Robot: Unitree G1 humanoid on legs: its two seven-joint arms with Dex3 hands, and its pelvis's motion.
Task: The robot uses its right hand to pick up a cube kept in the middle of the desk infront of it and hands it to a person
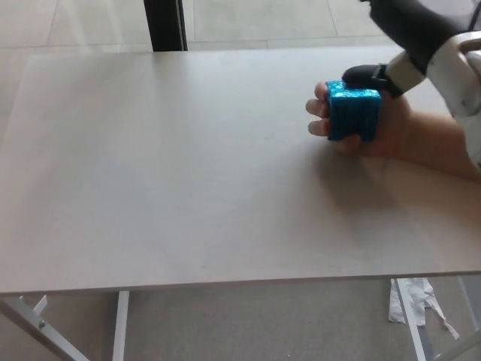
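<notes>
A bright blue cube (353, 113) is held in a person's hand (391, 131), whose fingers curl around it just above the desk (188, 173) at the right. My right hand (409, 34) is lifted above and behind the cube at the top right corner, partly cut off by the picture's edge. It is open and holds nothing; its black thumb (366, 74) sticks out just over the cube's top edge. The white forearm (466, 64) runs off the right edge. My left hand does not show.
The person's forearm (443, 147) lies across the desk's right side. A dark post (165, 24) stands behind the desk's far edge. White desk legs (119, 325) and a scrap of white paper (409, 297) show on the floor below the near edge.
</notes>
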